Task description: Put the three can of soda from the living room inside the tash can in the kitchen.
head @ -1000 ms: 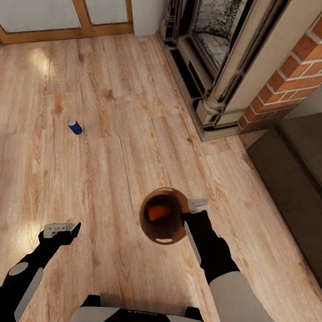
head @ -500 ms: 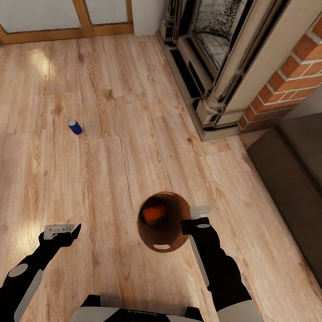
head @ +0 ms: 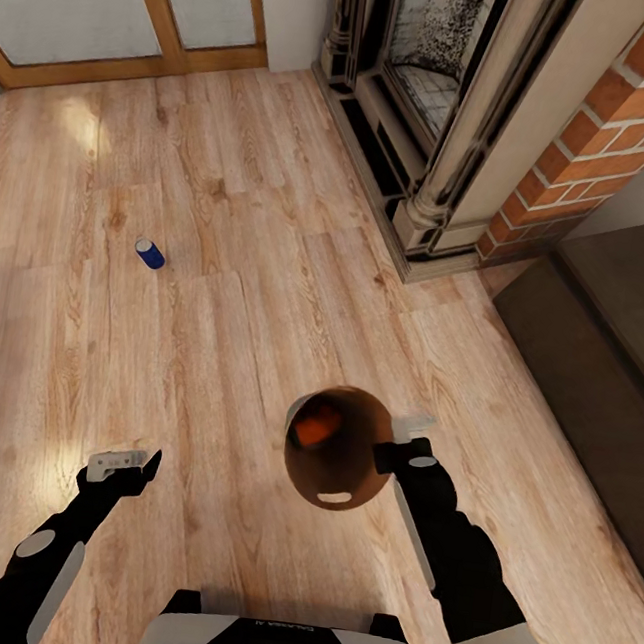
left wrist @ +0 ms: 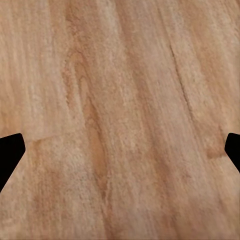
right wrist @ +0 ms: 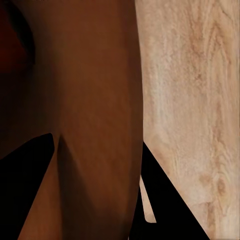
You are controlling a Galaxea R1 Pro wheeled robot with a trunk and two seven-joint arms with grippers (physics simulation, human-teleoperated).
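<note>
The right hand (head: 395, 442) grips the rim of the tash can (head: 339, 447), with an orange can (head: 315, 424) inside. The left hand (head: 124, 460) hovers wide and empty above the wood floor (head: 250, 253). A blue can (head: 150, 254) lies well ahead.

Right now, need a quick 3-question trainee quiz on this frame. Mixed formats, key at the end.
1. True or false: the bin is held at its rim by the right end effector.
2. What lies inside the bin? A) a blue can B) an orange can C) nothing
3. Fill in: the blue can lies on the wood ____, far ahead of the left end effector.

Key
1. True; the right wrist view shows one finger inside the bin wall and one outside.
2. B, the orange can.
3. floor
</note>
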